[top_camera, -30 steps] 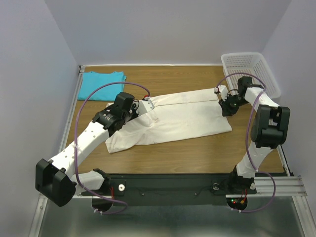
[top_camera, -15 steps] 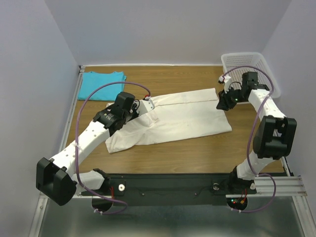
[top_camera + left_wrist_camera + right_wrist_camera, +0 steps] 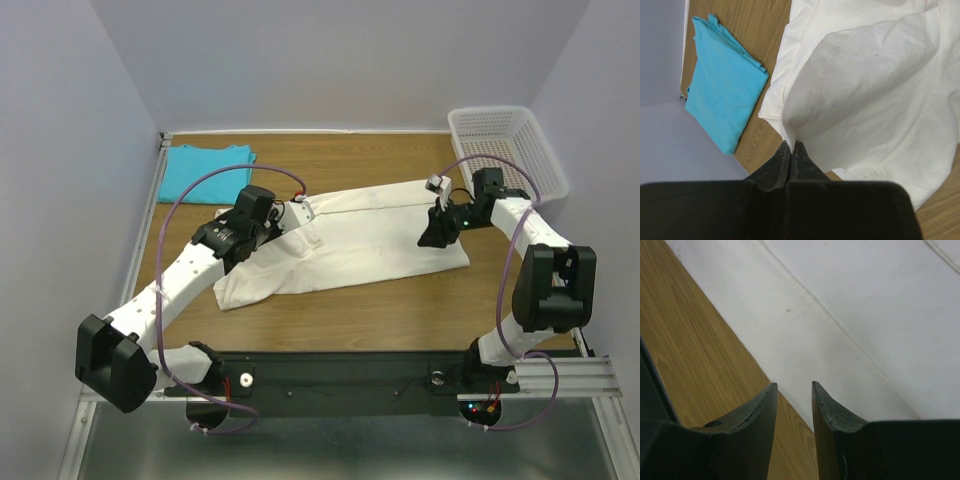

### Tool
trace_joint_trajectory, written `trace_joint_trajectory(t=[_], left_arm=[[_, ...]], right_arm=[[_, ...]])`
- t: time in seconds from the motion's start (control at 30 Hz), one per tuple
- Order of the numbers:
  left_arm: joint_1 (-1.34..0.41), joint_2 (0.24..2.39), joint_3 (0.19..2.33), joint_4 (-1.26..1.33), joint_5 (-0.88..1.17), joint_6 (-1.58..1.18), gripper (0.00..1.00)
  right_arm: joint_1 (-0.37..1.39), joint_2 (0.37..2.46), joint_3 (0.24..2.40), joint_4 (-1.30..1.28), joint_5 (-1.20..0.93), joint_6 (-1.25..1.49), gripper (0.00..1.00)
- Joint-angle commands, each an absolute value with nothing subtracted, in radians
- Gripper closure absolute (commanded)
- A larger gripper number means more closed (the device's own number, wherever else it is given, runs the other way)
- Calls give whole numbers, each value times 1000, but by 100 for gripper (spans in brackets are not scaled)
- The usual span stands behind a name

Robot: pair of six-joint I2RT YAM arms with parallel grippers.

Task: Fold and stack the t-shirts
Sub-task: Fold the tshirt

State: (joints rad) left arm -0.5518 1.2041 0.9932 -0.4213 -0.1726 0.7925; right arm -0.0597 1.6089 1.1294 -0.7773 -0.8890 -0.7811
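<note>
While we look down from the overhead camera, the cream t-shirt [image 3: 370,240] lies across the middle of the wooden bench [image 3: 380,305], partly gathered into a long band. The turquoise t-shirt [image 3: 205,170] lies folded flat at the far left corner, close beside it. A white perforated basket [image 3: 548,165] stands at the far right corner. The left arm [image 3: 190,270] reaches to the cream shirt's left end, where the cloth rises toward its jaws, and the right arm [image 3: 530,225] bends in over the shirt's right end. From the left wrist camera, we see the left jaws pressed together on a thin edge of the cream t-shirt [image 3: 865,75]. A fold of the shirt hangs lifted from them, and the turquoise t-shirt [image 3: 722,87] rests on the bench [image 3: 765,40] beyond. From the right wrist camera, we see the right jaws spread with nothing between them. They are poised over the line where the cream t-shirt [image 3: 865,315] meets bare bench [image 3: 690,350]. We judge the cloth to be light, soft and limp. It will sag and crease between two holds, drag on the wood, and slip from a shallow pinch. We think the right jaws would do best to take the hem or a corner at that near edge and bite deep enough to catch every layer, so both ends can lift together.
</note>
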Motion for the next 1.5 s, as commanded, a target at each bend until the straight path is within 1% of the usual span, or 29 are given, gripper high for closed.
trace_joint_trajectory(t=[0.0, 0.6, 1.47], left_arm=[[-543, 1212, 1012, -379, -173, 796, 100], [-543, 1255, 1071, -353, -114, 887, 100], [-549, 1312, 1081, -328, -8, 1084, 100]], right_arm=[[-40, 1578, 1137, -758, -948, -785, 60], [-23, 1588, 1104, -756, -966, -795, 60], [-23, 1583, 1088, -755, -974, -807, 60]])
